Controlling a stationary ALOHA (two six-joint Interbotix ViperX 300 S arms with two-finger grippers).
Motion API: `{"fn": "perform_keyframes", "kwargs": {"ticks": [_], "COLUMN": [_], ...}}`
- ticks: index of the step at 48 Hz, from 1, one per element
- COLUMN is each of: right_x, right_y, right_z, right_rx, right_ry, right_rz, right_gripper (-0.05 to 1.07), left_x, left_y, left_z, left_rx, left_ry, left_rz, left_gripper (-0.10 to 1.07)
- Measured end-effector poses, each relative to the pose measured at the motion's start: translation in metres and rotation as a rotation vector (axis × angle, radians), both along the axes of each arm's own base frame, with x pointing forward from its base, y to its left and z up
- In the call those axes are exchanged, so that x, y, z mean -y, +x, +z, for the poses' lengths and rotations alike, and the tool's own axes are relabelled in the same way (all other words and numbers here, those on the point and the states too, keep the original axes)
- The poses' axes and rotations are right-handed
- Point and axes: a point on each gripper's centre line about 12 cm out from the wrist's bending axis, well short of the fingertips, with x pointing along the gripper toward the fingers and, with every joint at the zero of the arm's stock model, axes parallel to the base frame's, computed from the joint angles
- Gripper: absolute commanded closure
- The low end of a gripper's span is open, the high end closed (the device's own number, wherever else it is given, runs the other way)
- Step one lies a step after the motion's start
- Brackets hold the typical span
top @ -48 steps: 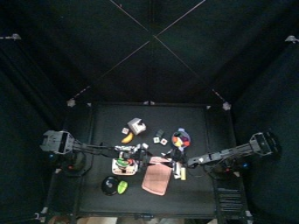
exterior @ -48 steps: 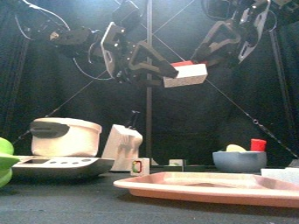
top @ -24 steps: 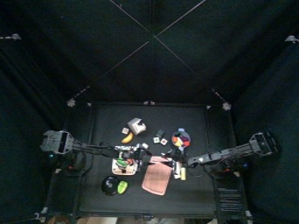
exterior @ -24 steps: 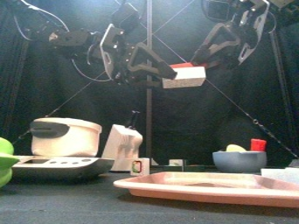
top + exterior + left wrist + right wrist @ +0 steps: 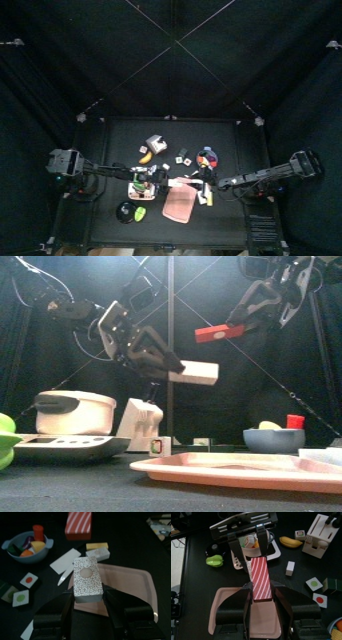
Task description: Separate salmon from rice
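Salmon strip point(image 5: 214, 332) and rice block point(image 5: 195, 372), joined before, are now pulled apart above the bench: salmon clamped in right jaws point(image 5: 261, 587), rice in left jaws point(image 5: 88, 587); separation looks done.

1. Matt black cloth on the curtains point(image 5: 254, 386) around the pen.
2. Matt black top on the bench point(image 5: 137, 547).
3. Smooth pink plastic on the tray point(image 5: 241, 468), faintly glossy at the rim.
4. Speckled white block point(image 5: 87, 579), matt and finely flecked.
5. Red-and-white striped slab point(image 5: 261, 579), smooth, dull sheen.
6. Glossy white plastic on the rice cooker point(image 5: 74, 414).
7. Smooth blue bowl point(image 5: 271, 440), plastic by the look.
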Motion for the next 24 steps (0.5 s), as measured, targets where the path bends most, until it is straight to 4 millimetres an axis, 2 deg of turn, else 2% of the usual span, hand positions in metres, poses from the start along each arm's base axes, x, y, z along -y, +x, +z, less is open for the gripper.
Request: {"fn": "perform_keyframes", "kwargs": {"ticks": [24], "right_x": [-0.0001], "right_y": [-0.002], "right_z": [-0.0037], "right_rx": [-0.009], "right_ry": [0.0], "right_rz": [0.001], "right_gripper": [0.5], "left_x": [-0.0007], "left_y": [-0.0013], "left_z": [-0.0003], "left_rx": [-0.002], "left_ry": [-0.001], "left_rz": [0.003], "left_gripper": [0.54]}}
